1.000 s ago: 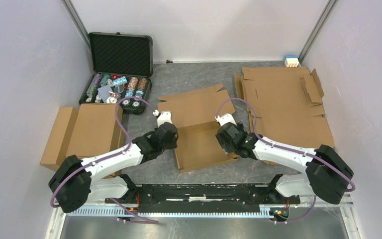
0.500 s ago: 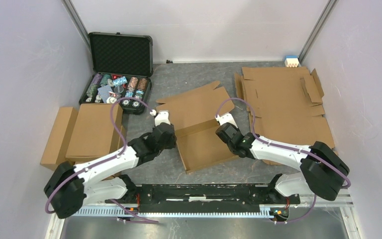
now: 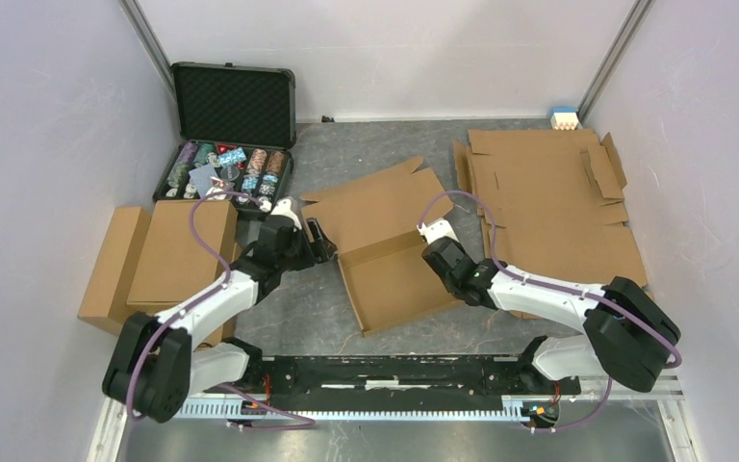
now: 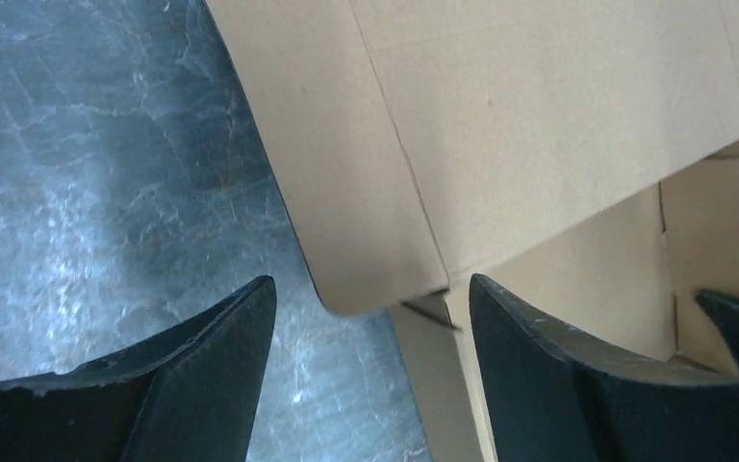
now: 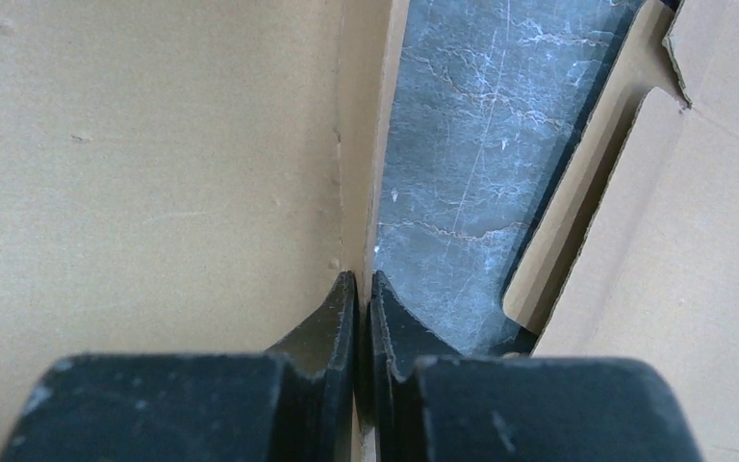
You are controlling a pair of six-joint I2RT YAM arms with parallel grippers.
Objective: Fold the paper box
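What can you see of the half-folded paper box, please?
The paper box is plain brown corrugated cardboard, half folded: a shallow tray with raised walls and a lid panel open behind it, lying askew on the grey table. The right gripper pinches its right wall; the open left gripper flanks a rounded corner flap, not gripping.

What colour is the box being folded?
Plain brown, unprinted paper box; clearest in the top external view.

The top camera looks down from high behind the arm bases [image 3: 385,371] over the whole table [image 3: 375,154], while each wrist camera sits very close, looking past its own fingers [image 4: 202,375] at one side of the box [image 3: 385,241], seen in all three views.
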